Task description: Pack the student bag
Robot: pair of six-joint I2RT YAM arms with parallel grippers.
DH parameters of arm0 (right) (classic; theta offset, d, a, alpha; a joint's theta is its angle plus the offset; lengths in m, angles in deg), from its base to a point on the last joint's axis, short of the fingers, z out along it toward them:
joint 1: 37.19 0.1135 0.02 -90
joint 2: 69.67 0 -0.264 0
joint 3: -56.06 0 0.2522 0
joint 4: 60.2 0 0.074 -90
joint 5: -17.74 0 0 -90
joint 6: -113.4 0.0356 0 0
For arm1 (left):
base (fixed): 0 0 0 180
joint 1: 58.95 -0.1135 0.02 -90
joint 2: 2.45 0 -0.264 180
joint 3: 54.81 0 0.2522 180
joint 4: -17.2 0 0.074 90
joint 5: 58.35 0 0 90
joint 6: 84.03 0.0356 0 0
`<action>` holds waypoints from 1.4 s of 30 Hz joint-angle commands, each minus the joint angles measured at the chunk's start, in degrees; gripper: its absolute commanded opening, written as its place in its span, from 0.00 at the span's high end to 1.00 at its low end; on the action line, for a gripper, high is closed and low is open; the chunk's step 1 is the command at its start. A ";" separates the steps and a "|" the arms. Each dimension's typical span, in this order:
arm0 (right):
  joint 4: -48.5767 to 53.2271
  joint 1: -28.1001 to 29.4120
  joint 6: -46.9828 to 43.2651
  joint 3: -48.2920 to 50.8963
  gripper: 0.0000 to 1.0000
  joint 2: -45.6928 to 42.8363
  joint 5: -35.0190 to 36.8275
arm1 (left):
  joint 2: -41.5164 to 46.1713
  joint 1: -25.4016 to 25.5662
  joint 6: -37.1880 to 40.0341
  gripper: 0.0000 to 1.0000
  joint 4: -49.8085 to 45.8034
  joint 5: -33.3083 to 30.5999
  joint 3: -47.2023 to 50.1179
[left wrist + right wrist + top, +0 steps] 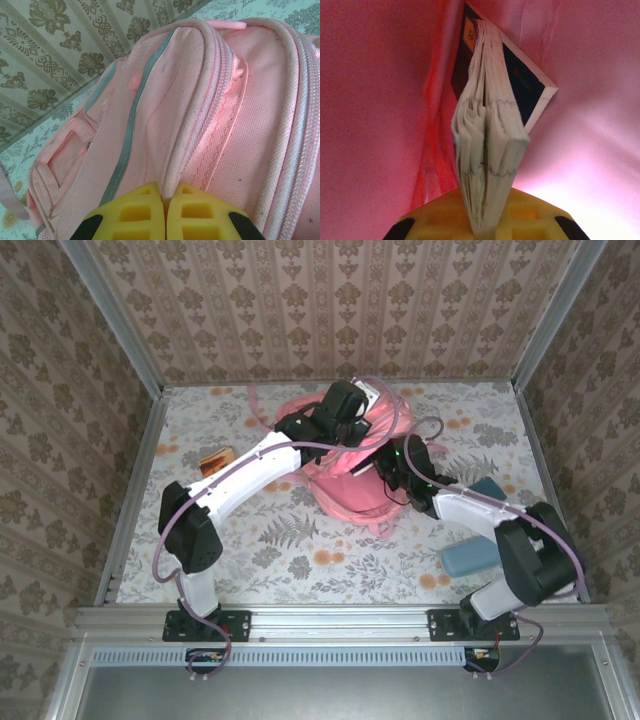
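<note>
I see the bag [345,490] on the table [300,550], in the upper middle of the top view. My left tool [164,202] is pressed together, pinching a piped seam at the bag's top edge, low in the left wrist frame. My right tool [485,227] is clamped on the book [490,140], gripping its page edge, with pink lining all around it. A teal case [470,558] lies at lower right.

Pink fabric student bag [345,495] lies open on the table [300,552].
</note>
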 commanded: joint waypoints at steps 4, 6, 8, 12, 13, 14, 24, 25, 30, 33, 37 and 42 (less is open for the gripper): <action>-10.18 1.01 5.94 -6.05 0.86 9.96 3.48 | 4.22 -1.76 -4.24 0.98 5.47 2.29 -3.28; -12.10 0.70 6.88 -8.60 0.84 13.90 0.79 | 4.13 -2.35 -5.09 0.98 5.22 3.35 -3.34; -12.16 -0.09 8.26 -11.35 0.76 17.35 -4.01 | 3.75 -3.00 -5.65 0.98 3.95 4.87 -4.38; -12.99 -0.21 10.19 -10.96 0.46 17.88 -6.65 | 2.57 -4.20 -6.40 0.98 1.16 5.81 -6.48; -12.74 -0.21 10.37 -10.25 0.42 16.88 -6.77 | 2.55 -4.42 -6.45 0.98 1.16 6.28 -6.36; -12.00 -0.34 10.44 -9.71 0.40 15.88 -7.10 | 2.38 -4.75 -6.58 0.98 1.24 6.88 -6.34; -1.93 -1.41 10.90 2.11 0.74 -0.83 -9.54 | 0.55 -6.55 -7.76 0.98 1.99 9.42 -4.72; -0.84 -1.43 10.35 2.93 0.77 -2.41 -9.56 | 0.59 -6.74 -7.90 0.98 2.13 9.78 -4.32; 7.94 -1.37 6.44 8.37 0.83 -13.55 -7.78 | 1.47 -7.37 -8.20 0.94 2.56 12.12 0.15; 16.75 -1.39 -0.80 8.87 0.73 -20.27 -4.55 | 2.10 -7.32 -8.48 0.83 2.23 13.47 3.41; 29.35 -1.61 -10.29 6.01 0.56 -28.21 0.89 | 3.25 -8.40 -12.22 0.55 0.81 13.07 7.11; 38.33 -1.61 -19.83 2.33 0.35 -34.86 10.22 | 8.83 -14.30 -19.55 0.27 3.04 14.55 16.89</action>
